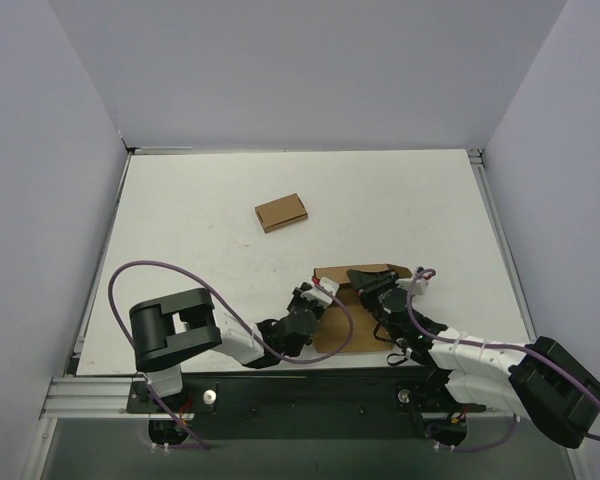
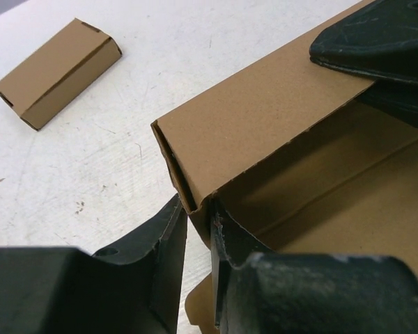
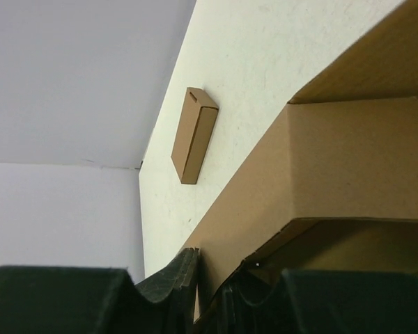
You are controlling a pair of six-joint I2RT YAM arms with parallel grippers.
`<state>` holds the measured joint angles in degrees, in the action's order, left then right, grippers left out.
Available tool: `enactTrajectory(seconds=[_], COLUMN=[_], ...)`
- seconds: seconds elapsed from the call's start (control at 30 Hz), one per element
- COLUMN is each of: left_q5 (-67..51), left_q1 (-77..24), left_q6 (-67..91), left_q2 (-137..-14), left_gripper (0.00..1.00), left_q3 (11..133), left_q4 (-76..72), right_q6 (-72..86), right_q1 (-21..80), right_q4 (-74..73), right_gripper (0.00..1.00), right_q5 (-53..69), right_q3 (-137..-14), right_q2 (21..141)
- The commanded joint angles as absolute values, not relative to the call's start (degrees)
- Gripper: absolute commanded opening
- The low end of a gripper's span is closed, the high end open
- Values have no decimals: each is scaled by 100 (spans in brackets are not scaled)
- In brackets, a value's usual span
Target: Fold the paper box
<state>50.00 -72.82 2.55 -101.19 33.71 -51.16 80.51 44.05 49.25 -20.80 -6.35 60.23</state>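
**Both pincers on one raised wall of the paper box**

The paper box (image 1: 360, 335) sits half-formed between the two pincers, close to the table's near edge. One long wall stands up, and its top edge looks clean and straight.

The right pincer (image 3: 210, 268) is pinching that wall, a finger on each face. The left pincer (image 2: 197, 209) straddles the wall's end corner with its fingers nearly together. A sliver of table shows in the gap, so I can't tell if it's actually biting.

Beyond the left pincer's tips and off to their left, well apart, lies a small flat box (image 2: 56, 73), closed up. Bare white table (image 2: 125, 160) runs between.
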Motion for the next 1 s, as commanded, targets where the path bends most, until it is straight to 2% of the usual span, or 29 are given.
enactTrajectory(seconds=[0.0, 0.27, 0.33, 0.53, 0.7, 0.97], left_q5=[5036, 4904, 4878, 4694, 4317, 4096], left_q1=[-7277, -7295, -7295, -7295, -7286, -7233], left_q6=[-948, -1223, -1108, -282, 658, 1124], left_q2=[-10187, -10292, -10310, -10029, -9765, -9852], left_gripper=[15, 15, 16, 28, 38, 39], left_q3=[3138, 2962, 2971, 2769, 2619, 2724], left_q4=[-6231, -6627, -6592, -6311, -6012, -5845], right_q6=[7849, 7796, 7805, 7805, 7726, 7655], right_q1=[4509, 4518, 4518, 4579, 4693, 4834], right_q4=[4579, 5105, 5229, 5677, 5581, 5212], right_gripper=[19, 18, 12, 1, 0, 0], right_q5=[-2100, -2127, -2109, -2241, -2347, -2566], right_q3=[-835, -817, -774, -475, -378, -325], right_q2=[6196, 6714, 6828, 7022, 6873, 6522])
